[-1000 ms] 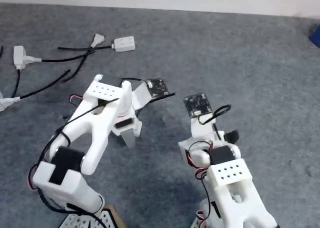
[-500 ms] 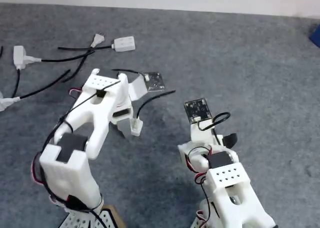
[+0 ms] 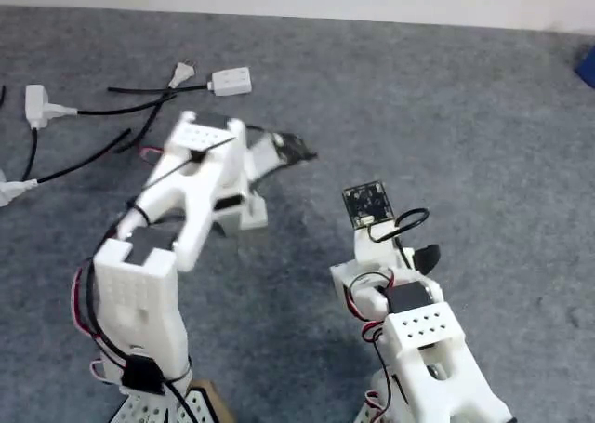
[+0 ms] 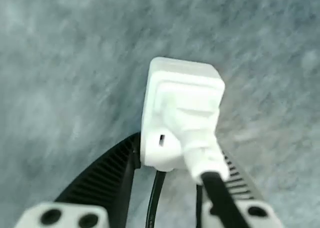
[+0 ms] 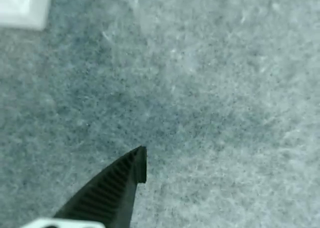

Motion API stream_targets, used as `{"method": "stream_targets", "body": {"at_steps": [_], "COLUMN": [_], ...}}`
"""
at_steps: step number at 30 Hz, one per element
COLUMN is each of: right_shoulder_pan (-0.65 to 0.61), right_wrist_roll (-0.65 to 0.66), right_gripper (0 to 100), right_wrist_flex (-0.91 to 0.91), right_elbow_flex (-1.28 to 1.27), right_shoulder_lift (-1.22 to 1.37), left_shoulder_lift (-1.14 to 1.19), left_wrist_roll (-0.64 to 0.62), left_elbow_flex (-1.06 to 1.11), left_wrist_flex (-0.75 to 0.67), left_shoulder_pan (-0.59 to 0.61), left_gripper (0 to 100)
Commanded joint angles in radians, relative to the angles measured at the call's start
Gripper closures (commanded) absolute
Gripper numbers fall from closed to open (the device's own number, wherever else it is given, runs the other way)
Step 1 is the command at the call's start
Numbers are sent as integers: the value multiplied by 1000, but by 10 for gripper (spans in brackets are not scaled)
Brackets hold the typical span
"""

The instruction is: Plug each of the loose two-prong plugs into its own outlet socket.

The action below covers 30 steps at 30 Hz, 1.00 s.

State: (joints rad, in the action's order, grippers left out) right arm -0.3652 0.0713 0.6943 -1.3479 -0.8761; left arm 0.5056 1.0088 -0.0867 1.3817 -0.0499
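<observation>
Snugly in ribbed claw (image 4: 179, 153), boxy connector (image 4: 182, 97)

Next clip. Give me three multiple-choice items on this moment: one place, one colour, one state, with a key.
1. Where does the white outlet block lie? A) beyond the left arm, far side B) by the right arm's base C) in a gripper
2. The held white plug has a cord that is: A) white B) black C) red
3. The left gripper is: A) open and empty B) shut on the white plug C) flat on the carpet
Key: A, it lies far off in the high view; B, black against the plug; B, fingers clamp the plug.
</observation>
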Motion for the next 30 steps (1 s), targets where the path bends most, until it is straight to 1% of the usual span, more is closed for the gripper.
{"method": "stream_targets", "body": {"at_steps": [1, 4, 8, 12, 16, 20, 22, 24, 27, 30], "right_shoulder_pan": [7, 7, 7, 7, 7, 7, 7, 7, 7, 7], "right_wrist_roll": [-9, -9, -9, -12, -14, -14, -14, -14, -14, -14], "right_gripper": [452, 452, 452, 452, 452, 452, 452, 452, 452, 452], "right_wrist_flex": [-18, -18, -18, -18, -18, -16, -16, -16, -16, -16], "right_elbow_flex": [7, 7, 5, 5, 5, 5, 5, 5, 5, 5], "right_shoulder_lift": [-21, -22, -22, -22, -19, -19, -19, -18, -16, -18], "left_shoulder_lift": [-4, -2, -2, -2, -1, -1, -1, 1, 2, 33], "left_wrist_roll": [-94, -160, -161, -160, -127, -130, -130, -129, -126, -126], "left_elbow_flex": [-223, -352, -473, -532, -539, -542, -542, -538, -538, -542], "left_wrist_flex": [89, 140, 222, 229, 229, 229, 229, 229, 229, 229], "left_shoulder_pan": [179, 308, 493, 679, 794, 886, 921, 949, 961, 958], "left_gripper": [994, 994, 994, 994, 993, 991, 956, 882, 762, 695]}}
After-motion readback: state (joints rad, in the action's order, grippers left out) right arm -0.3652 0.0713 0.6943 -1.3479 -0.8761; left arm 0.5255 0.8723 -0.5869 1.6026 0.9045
